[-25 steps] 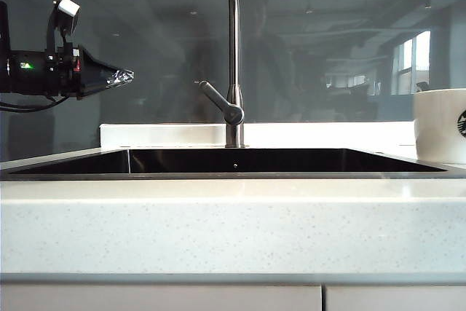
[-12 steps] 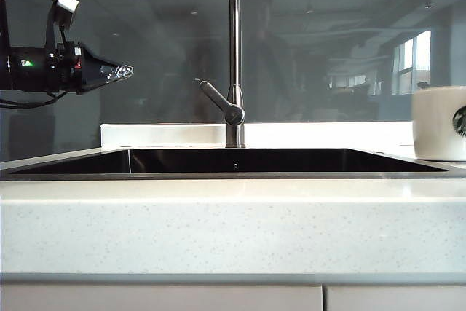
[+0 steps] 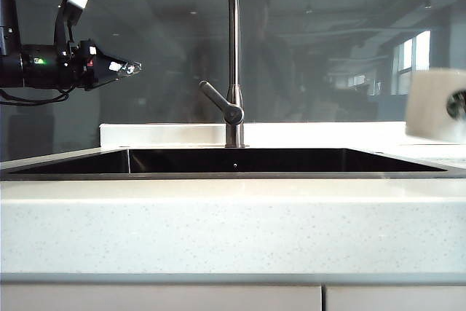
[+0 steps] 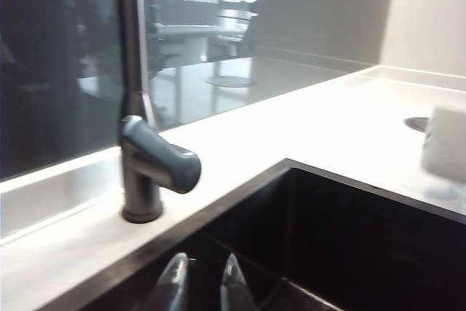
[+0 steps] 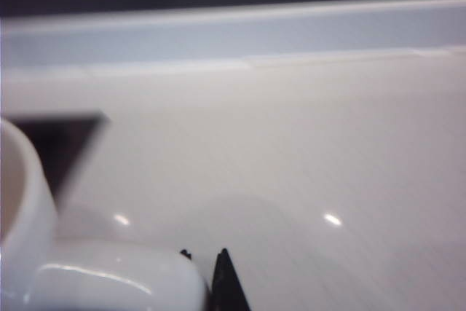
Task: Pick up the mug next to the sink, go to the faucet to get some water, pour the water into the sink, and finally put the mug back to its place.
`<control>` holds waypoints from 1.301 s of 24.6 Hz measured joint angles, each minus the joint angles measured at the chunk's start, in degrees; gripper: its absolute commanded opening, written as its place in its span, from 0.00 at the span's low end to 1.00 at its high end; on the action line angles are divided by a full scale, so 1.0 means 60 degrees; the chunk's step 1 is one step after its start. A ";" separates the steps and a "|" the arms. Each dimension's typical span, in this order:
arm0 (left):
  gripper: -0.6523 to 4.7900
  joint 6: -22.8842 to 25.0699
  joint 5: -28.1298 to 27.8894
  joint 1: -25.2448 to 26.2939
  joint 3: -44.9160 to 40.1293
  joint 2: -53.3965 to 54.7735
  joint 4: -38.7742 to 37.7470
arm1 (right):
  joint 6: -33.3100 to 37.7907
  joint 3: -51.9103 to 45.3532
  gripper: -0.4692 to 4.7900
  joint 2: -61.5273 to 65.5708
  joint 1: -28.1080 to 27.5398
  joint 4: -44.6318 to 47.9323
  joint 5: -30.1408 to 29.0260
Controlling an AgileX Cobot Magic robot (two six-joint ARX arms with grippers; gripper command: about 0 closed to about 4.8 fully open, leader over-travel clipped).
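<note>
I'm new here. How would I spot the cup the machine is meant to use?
Find the wide dark sink under the tall steel faucet. At its right end, lifted off the pale counter, is a white ceramic mug, the only cup, with a dark round logo.

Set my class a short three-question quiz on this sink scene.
1. True or false: water runs from the faucet.
2. The mug, gripped by the right gripper, is: A in the sink; B right of the sink; C under the spout.
3. Fill in: the left gripper, hovering left of the faucet, holds ____.
Key: 1 false; 2 B; 3 nothing.
</note>
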 measured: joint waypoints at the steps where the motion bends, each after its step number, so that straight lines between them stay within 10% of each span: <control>1: 0.23 0.0076 -0.0189 0.0000 0.0000 0.0000 0.0000 | 0.0266 0.0240 0.08 -0.0007 0.0127 -0.0025 -0.0127; 16: 0.35 0.1446 -0.3861 -0.0310 0.0033 0.0390 -0.0656 | -0.0153 0.8437 0.08 0.1967 0.4299 -0.6320 -0.0572; 32: 0.41 0.1093 -0.2004 -0.0794 0.4178 0.3523 -0.1632 | -0.0922 1.2673 0.08 0.3752 0.5362 -0.8480 -0.0769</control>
